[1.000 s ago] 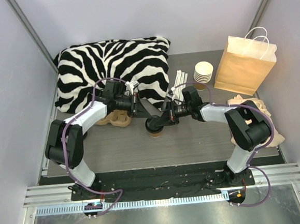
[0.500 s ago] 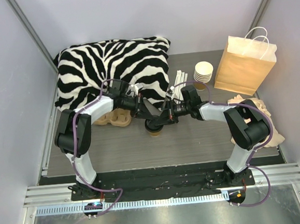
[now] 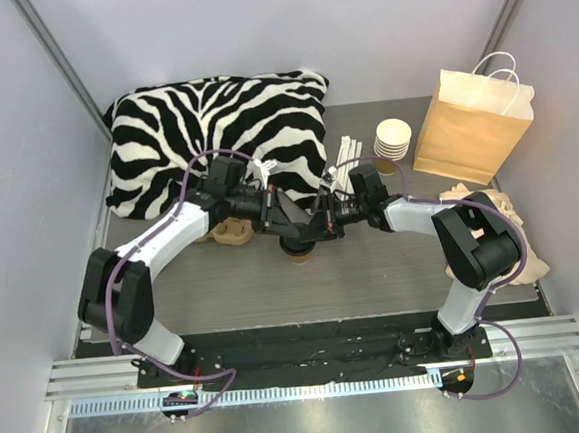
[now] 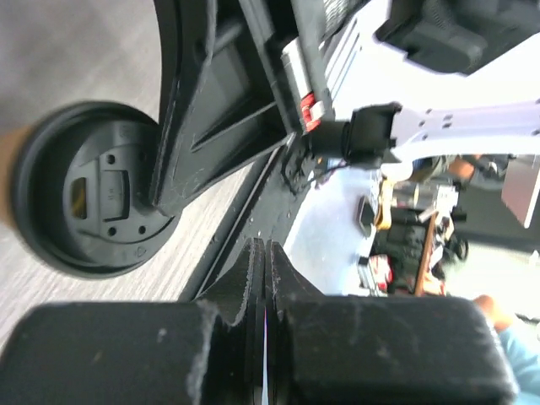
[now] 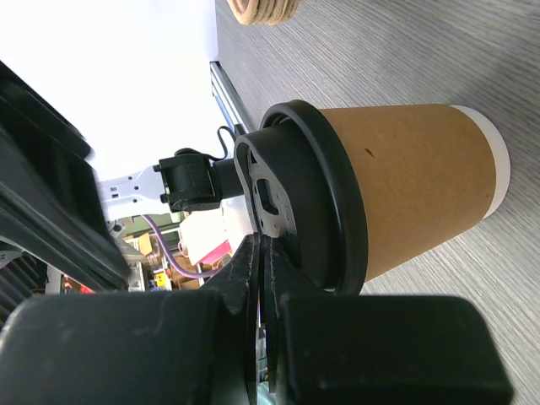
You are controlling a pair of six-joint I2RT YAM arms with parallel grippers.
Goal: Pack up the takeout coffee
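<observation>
The takeout coffee, a tan-brown cup with a black lid, stands upright on the table between both arms. My right gripper is shut on the rim of the lid. Its closed fingertips are against the top of the lid, near the sip hole. My left gripper is shut too and holds nothing. It hovers just above and beside the lid, with its tips past the lid's rim. In the left wrist view the right gripper's fingers reach over the lid's edge.
A brown paper bag with white handles stands at the back right, with a stack of lidless cups and white sticks beside it. A cardboard cup carrier lies under the left arm. A zebra pillow fills the back left, and crumpled cloth lies at the right.
The left arm has shifted a little, with its shut gripper still just above the cup lid. The right gripper and the cup have hardly moved.
</observation>
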